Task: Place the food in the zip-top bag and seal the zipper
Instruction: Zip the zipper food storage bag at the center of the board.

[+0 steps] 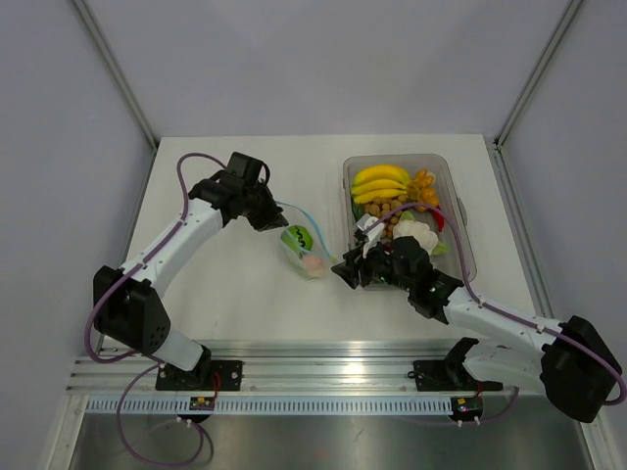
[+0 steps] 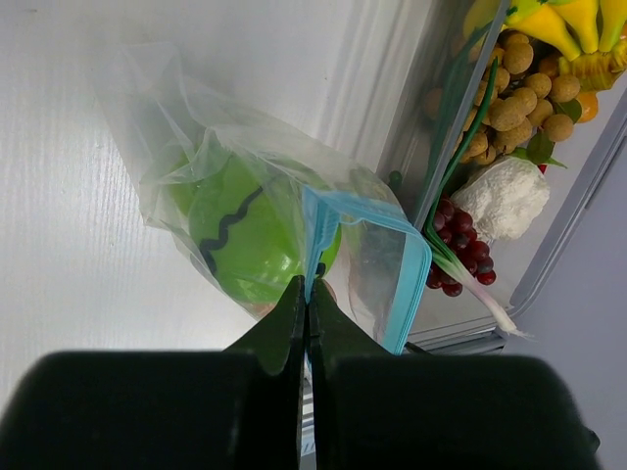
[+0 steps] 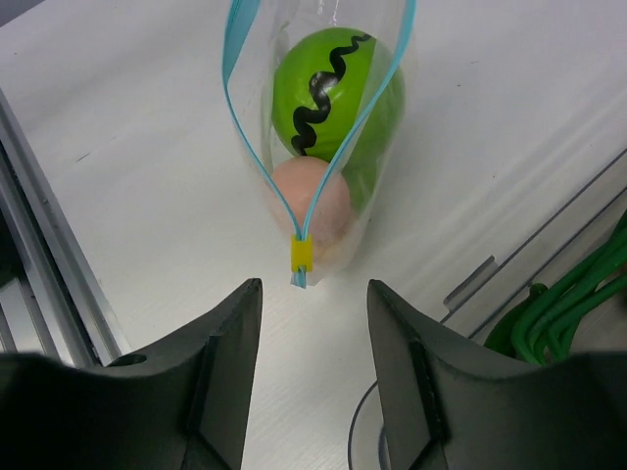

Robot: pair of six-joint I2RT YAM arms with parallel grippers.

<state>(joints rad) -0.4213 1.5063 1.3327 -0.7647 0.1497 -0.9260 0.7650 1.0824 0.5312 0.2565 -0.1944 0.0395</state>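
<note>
The clear zip-top bag (image 1: 302, 248) is held up over the white table with the green round piece (image 3: 328, 93) and the pinkish peach piece (image 3: 315, 206) inside. Its light-blue zipper (image 3: 250, 157) stands open in a V, with a yellow slider (image 3: 301, 254) at the near end. My left gripper (image 2: 307, 294) is shut on the zipper strip (image 2: 315, 230) at the bag's far end. My right gripper (image 3: 312, 299) is open, its fingers (image 3: 230, 328) on either side just short of the yellow slider, not touching it.
A rigid clear tub (image 1: 460, 230) at the right holds bananas (image 1: 379, 181), grapes, nuts and cauliflower (image 1: 414, 230). A metal rail (image 1: 323, 377) runs along the table's near edge. Grey walls enclose the table.
</note>
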